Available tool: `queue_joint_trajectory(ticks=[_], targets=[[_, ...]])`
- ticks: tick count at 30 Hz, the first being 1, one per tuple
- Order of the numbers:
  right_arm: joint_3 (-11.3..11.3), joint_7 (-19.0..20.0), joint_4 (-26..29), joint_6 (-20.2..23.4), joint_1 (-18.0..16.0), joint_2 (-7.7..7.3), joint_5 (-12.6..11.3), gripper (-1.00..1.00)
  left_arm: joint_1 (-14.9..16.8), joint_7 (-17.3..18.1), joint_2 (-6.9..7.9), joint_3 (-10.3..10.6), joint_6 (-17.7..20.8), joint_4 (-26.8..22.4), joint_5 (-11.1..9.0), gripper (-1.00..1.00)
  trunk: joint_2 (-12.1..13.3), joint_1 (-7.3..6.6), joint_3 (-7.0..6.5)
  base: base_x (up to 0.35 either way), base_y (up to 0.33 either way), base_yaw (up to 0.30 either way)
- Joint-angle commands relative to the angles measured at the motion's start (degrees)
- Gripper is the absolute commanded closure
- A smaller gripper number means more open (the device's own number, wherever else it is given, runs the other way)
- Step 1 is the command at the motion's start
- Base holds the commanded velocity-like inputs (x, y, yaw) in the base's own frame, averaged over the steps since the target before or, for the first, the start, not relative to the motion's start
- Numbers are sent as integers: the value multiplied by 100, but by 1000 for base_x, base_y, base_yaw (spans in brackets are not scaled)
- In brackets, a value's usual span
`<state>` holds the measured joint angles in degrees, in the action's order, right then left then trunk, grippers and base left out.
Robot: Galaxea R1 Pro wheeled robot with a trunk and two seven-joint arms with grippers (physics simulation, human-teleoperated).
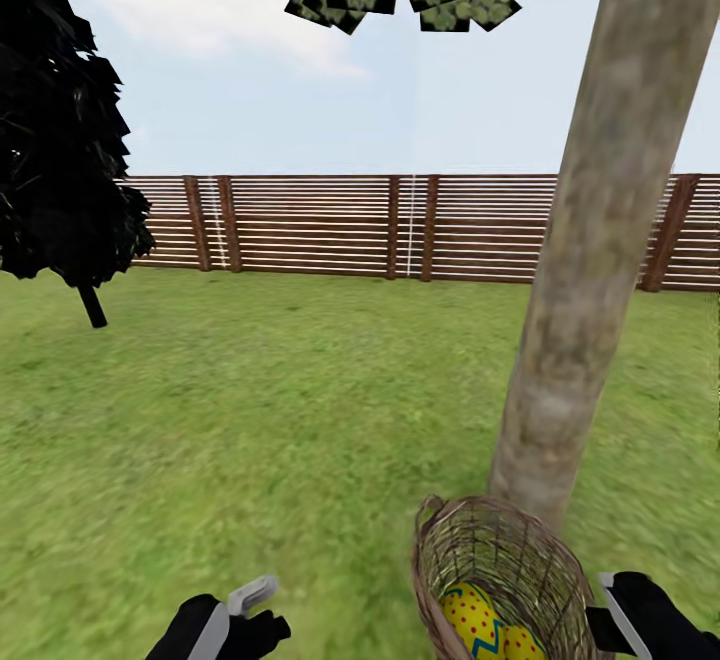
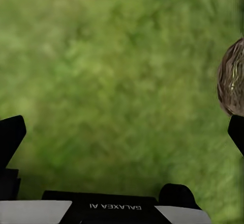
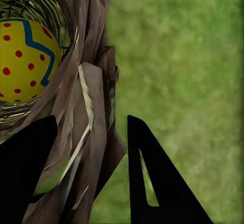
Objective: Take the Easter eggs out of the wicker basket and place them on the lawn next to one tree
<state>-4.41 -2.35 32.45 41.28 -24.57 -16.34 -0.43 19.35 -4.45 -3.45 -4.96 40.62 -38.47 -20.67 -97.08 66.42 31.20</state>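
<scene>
Wicker basket (image 1: 500,580): held at the rim by right end effector (image 3: 91,147) (beside tree (image 1: 590,270)).
Easter eggs (image 1: 475,620): two seen inside.
Left end effector (image 2: 122,132): spread wide, nothing held.

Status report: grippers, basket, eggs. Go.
Right gripper fingers straddle the wicker basket wall. Left gripper open, empty over the lawn. Two eggs visible inside basket, beside the tree.

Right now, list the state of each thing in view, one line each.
wicker basket: upright above the lawn beside the tree, rim between the right gripper's fingers
Easter eggs: two visible inside the basket
right gripper: shut on the basket's rim
left gripper: open, holding nothing, above grass
</scene>
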Motion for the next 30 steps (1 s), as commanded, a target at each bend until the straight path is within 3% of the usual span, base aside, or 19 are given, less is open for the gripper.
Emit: queue_joint_trajectory(ticks=[1,21,30], targets=[[-8,-11,7,20,-4,5,-27,100,3,-47,-7,-26,34,-13,-60,-100,-4,0,6,-13,-336,0],[-7,-11,7,20,-2,8,-35,100,4,-47,-7,-31,34,-14,-60,-100,-4,0,6,-289,-166,0],[-15,-11,-56,20,0,1,-36,100,1,-47,-7,-31,34,-18,-61,-100,-4,0,6,-29,-88,0]])
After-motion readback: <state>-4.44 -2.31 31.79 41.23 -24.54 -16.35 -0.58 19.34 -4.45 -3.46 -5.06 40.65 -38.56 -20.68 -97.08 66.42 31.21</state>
